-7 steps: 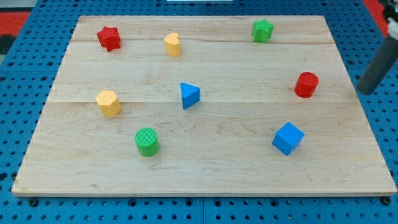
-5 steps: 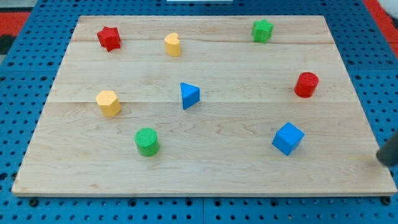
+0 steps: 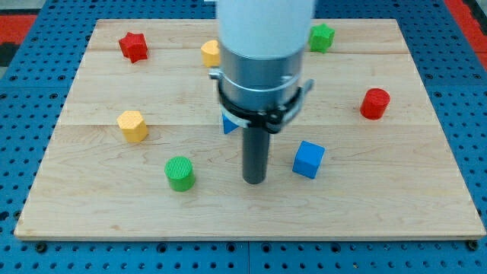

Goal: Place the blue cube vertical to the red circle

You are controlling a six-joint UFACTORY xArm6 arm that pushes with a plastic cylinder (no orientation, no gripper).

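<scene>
The blue cube (image 3: 308, 159) lies on the wooden board (image 3: 380, 198), right of centre and toward the view's bottom. The red circle, a short red cylinder (image 3: 374, 103), stands near the view's right edge, up and to the right of the cube. My tip (image 3: 254, 181) rests on the board just left of the blue cube, with a small gap between them. The arm's grey and white body rises from the tip to the view's top and hides part of the board's middle.
A blue triangle (image 3: 227, 123) peeks out behind the arm. A green cylinder (image 3: 180, 173) stands left of my tip. A yellow hexagon (image 3: 132, 125), a red star (image 3: 133, 46), a yellow block (image 3: 210, 52) and a green star (image 3: 322, 36) lie farther off.
The rod swept from the right edge to the board's middle. The blue cube has shifted left and slightly up. The arm now covers most of the blue triangle.
</scene>
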